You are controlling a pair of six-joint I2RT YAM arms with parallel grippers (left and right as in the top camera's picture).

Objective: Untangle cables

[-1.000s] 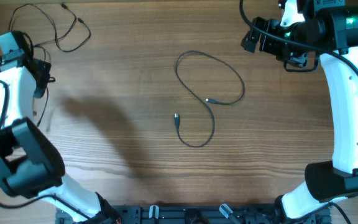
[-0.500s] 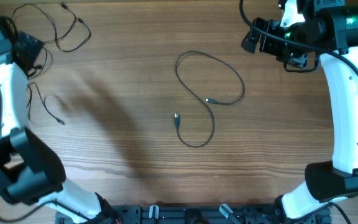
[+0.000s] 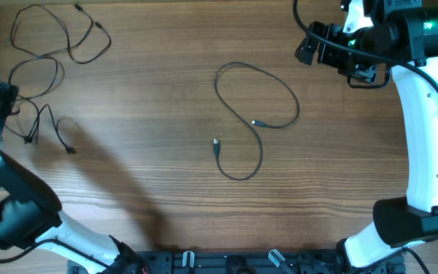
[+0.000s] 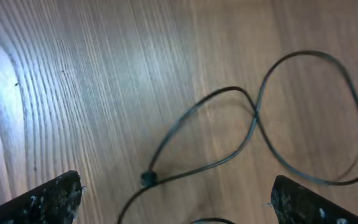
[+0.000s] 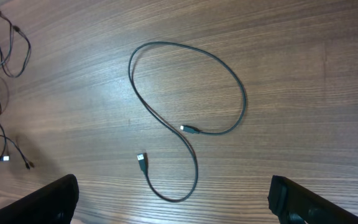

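One thin black cable [image 3: 255, 122] lies in an open loop at the table's middle, both small plug ends free; the right wrist view shows it [image 5: 190, 129] whole. More cables [image 3: 48, 57] lie as loose crossing strands at the far left. My left gripper [image 3: 6, 103] hovers at the table's left edge beside those strands. Its jaws are wide open [image 4: 176, 208], with strands of cable [image 4: 253, 115] on the wood below and nothing gripped. My right gripper [image 3: 314, 49] hangs high at the far right, open [image 5: 179, 202] and empty, away from the looped cable.
The wooden table [image 3: 150, 175] carries only the cables. White arm links stand at the left edge [image 3: 14, 205] and the right edge [image 3: 424, 137]. The arms' bases sit along the near edge.
My left gripper has opened and let go of a strand, which now lies by the left edge. The left arm swung toward the left edge. The right arm has not moved.
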